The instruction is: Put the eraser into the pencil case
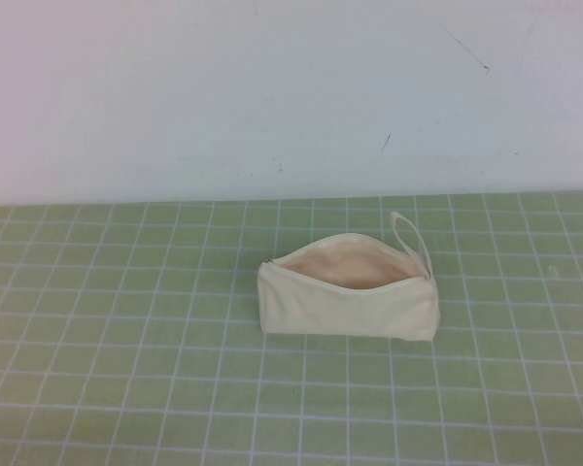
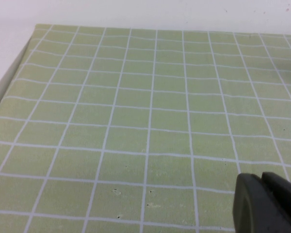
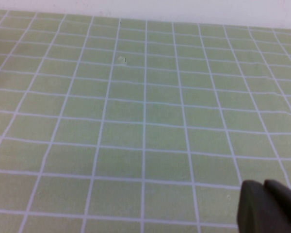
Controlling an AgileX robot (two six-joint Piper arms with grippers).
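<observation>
The pencil case (image 1: 348,299) lay unzipped near the middle of the green grid mat (image 1: 97,369), mouth up, loop strap (image 1: 406,233) toward the far edge; the eraser was nowhere I could see, perhaps already inside. My left gripper (image 2: 267,205) and right gripper (image 3: 269,208) each hung over bare mat, holding nothing, fingers seemingly together; any drop needed centring over the opening; nothing blocked it.

The pencil case (image 1: 348,301) lies mid-mat (image 1: 126,369), mouth up (contents seemingly hidden).
</observation>
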